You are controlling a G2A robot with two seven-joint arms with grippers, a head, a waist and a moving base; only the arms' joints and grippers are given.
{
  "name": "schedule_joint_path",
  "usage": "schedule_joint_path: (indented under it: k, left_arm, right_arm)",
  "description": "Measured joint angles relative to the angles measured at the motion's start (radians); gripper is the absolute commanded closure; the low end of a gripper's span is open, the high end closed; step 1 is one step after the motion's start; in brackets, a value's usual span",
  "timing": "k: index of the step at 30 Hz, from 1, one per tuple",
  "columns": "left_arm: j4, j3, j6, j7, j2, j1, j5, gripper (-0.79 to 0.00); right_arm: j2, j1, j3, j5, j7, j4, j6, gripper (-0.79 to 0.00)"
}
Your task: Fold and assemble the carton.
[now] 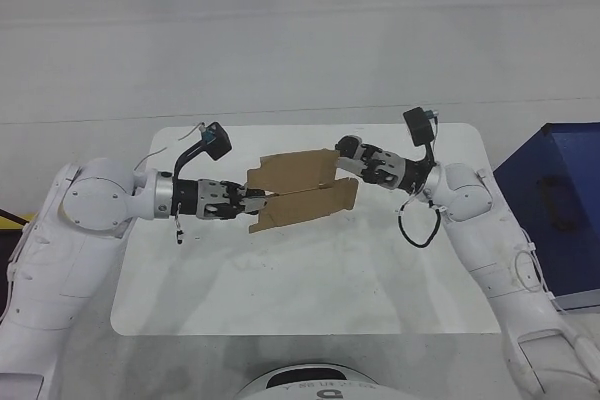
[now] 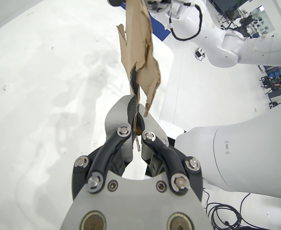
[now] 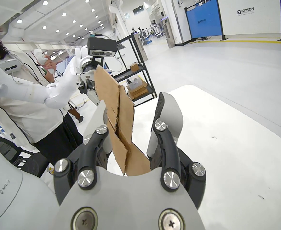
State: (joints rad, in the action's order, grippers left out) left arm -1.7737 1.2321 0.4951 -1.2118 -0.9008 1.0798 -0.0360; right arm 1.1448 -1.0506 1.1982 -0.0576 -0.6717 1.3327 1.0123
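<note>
The left gripper pinches the carton at its ragged end; the right gripper is spread loosely round the opposite end. A single pinch could slip or tear it.

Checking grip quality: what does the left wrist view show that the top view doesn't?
Left wrist view alone: the left claw pinched shut on a ragged corner of the flat brown cardboard carton. Top view alone: the carton's whole outline, spanning between both arms above the white rounded table. Both: the right claw at the carton's far end.
</note>
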Motion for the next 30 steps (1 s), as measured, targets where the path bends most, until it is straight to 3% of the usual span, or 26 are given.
schedule_joint_path:
  k: [7,18,20,21,22,28,29,30]
  left_arm:
    - [0.016,-0.020,0.005,0.004,0.000,-0.012,-0.006,0.000]
    - [0.028,-0.035,0.019,0.010,0.002,-0.029,-0.023,0.000]
    - [0.027,-0.040,0.021,0.009,0.002,-0.033,-0.022,0.000]
    - [0.026,-0.042,0.021,0.007,0.003,-0.036,-0.019,0.000]
    - [0.025,-0.045,0.020,0.006,0.003,-0.039,-0.010,0.000]
    - [0.019,-0.051,0.015,0.014,0.005,-0.041,0.006,0.000]
    - [0.020,-0.050,0.014,0.017,0.006,-0.040,0.009,-0.339]
    - [0.019,-0.049,0.011,0.019,0.006,-0.039,0.013,-0.785]
  right_arm:
    - [-0.010,0.023,-0.040,0.102,-0.082,0.001,0.000,-0.231]
    - [-0.021,0.049,-0.076,0.166,-0.136,-0.031,0.000,-0.237]
    - [-0.023,0.054,-0.090,0.171,-0.136,-0.030,0.000,-0.188]
    - [-0.024,0.057,-0.095,0.171,-0.136,-0.030,0.000,-0.046]
    - [-0.026,0.061,-0.100,0.172,-0.136,-0.030,0.000,0.000]
    - [-0.032,0.055,-0.097,0.203,-0.136,-0.006,0.000,0.000]
    - [-0.033,0.053,-0.097,0.203,-0.136,-0.002,0.000,0.000]
    - [-0.034,0.051,-0.096,0.203,-0.136,0.001,0.000,0.000]
